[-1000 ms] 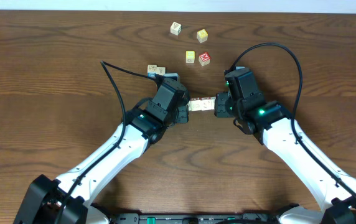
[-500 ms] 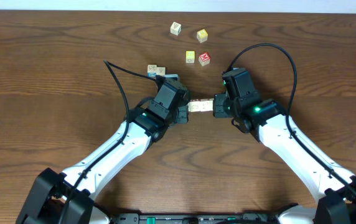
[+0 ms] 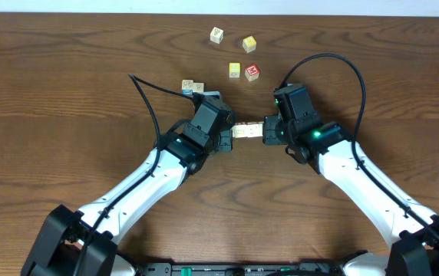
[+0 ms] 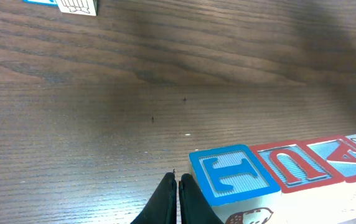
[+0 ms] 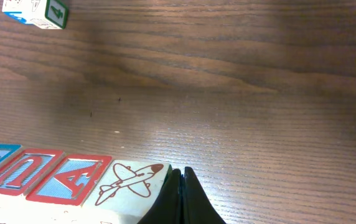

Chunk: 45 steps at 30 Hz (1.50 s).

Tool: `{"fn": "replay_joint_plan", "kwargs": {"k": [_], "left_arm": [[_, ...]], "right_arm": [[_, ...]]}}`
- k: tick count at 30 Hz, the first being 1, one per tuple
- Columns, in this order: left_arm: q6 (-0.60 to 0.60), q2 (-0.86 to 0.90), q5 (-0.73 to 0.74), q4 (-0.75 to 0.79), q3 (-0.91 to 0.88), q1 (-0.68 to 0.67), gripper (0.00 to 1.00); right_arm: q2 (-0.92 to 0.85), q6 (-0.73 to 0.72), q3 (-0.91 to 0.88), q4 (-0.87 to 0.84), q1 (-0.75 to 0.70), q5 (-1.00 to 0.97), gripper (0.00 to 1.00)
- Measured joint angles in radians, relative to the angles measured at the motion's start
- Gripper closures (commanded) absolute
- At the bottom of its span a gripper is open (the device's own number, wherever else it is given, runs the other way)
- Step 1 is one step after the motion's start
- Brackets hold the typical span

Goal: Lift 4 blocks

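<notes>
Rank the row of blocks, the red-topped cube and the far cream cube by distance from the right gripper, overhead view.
1. Row of blocks, centre of view, against the right gripper.
2. Red-topped cube, higher up.
3. Cream cube, farthest, top of view, leftward.

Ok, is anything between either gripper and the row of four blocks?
Nothing visible. The left gripper and right gripper, both shut, sit against opposite ends of the row of blocks. The loose cubes lie farther up the table, well apart.
</notes>
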<state>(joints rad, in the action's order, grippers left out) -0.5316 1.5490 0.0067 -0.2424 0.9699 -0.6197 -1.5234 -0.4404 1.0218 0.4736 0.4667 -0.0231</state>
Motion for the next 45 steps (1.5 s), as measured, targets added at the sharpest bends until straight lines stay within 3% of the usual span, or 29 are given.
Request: {"fn": "replay_joint_plan", "kwargs": {"k": [45], "left_arm": [[-0.023,0.001,0.053,0.032,-0.026,0.037,0.93]], "right_arm": [[-0.047,0.000,0.000,-0.018,-0.031,0.075,0.99]]}}
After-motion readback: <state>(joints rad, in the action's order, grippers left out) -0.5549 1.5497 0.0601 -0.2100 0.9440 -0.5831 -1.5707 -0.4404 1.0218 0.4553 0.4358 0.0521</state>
